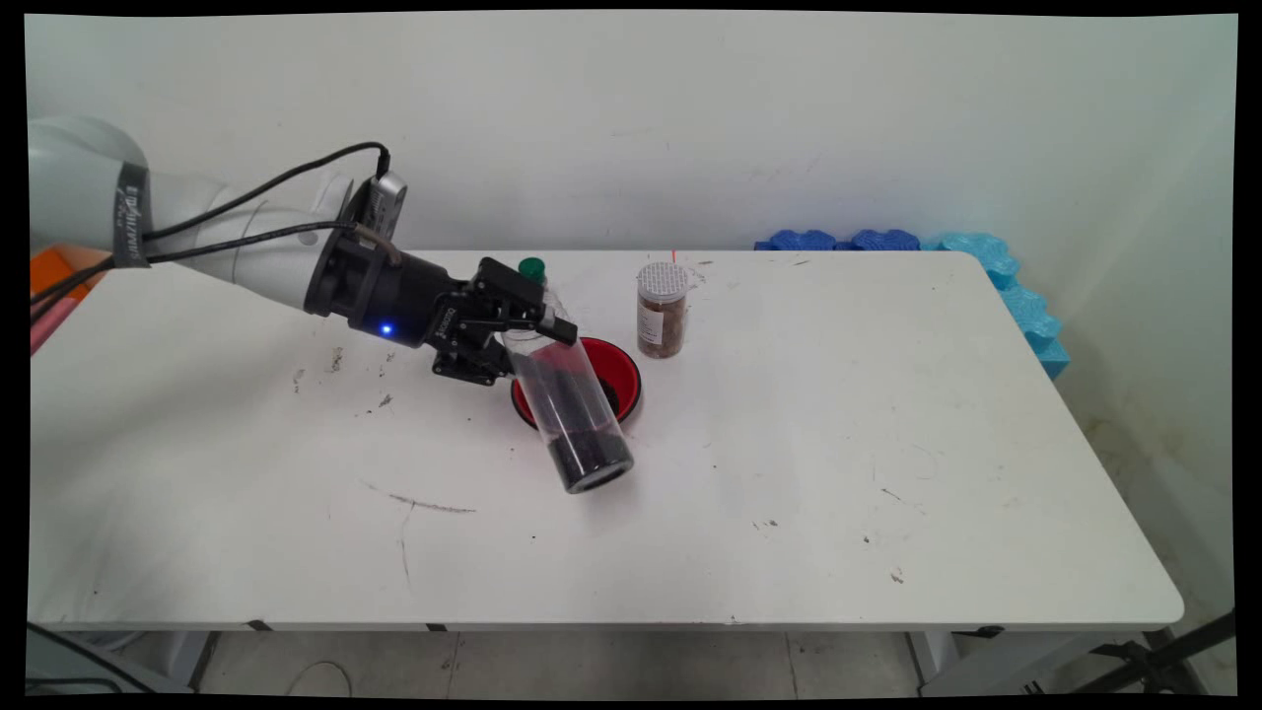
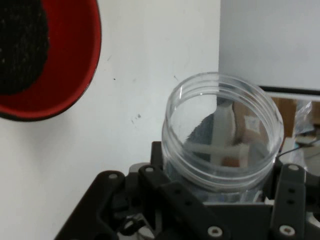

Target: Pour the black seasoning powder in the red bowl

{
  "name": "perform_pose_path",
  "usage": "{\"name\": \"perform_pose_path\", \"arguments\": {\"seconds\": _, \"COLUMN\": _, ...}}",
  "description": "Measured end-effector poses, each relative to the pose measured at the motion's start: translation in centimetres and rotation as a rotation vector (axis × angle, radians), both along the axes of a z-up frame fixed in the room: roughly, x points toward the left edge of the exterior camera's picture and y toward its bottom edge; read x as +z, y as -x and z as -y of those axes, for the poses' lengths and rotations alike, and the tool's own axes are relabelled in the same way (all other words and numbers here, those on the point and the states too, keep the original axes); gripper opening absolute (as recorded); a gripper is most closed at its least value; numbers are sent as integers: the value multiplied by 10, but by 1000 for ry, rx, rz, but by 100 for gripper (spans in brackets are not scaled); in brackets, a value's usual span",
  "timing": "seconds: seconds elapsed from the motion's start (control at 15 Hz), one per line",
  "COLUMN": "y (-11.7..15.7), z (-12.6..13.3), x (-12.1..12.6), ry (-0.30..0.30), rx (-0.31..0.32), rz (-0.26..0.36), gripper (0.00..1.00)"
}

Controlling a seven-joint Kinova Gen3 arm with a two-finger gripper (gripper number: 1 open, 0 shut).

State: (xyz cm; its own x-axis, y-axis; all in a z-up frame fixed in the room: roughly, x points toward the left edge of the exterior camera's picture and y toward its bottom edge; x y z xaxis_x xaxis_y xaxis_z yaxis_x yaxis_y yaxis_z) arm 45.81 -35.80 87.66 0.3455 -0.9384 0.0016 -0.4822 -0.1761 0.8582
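My gripper [image 1: 525, 343] is shut on a clear plastic jar [image 1: 572, 409] and holds it by its upper end, tilted down toward the table's near side. Dark grains fill the jar's lower end. Just behind it a red bowl [image 1: 613, 370] with dark grains in it sits on the white table [image 1: 838, 444]. In the hand view the jar's open threaded rim [image 2: 222, 130] shows between the two fingers [image 2: 167, 197] of my gripper [image 2: 225, 200], with no lid on it. The red bowl [image 2: 75, 75] lies at the upper left there.
A second jar [image 1: 662, 311] with a white lid and brown contents stands upright right of the bowl. A green lid [image 1: 532, 266] lies behind the gripper. Blue foam pieces [image 1: 986, 266] line the table's far right corner. Something orange [image 1: 54, 271] sits at the left edge.
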Motion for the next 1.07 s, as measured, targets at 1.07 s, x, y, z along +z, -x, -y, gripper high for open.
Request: {"name": "perform_pose_path", "arguments": {"seconds": 1.07, "y": 0, "z": 3, "x": -21, "ry": -395, "rx": 268, "rz": -161, "gripper": 0}}
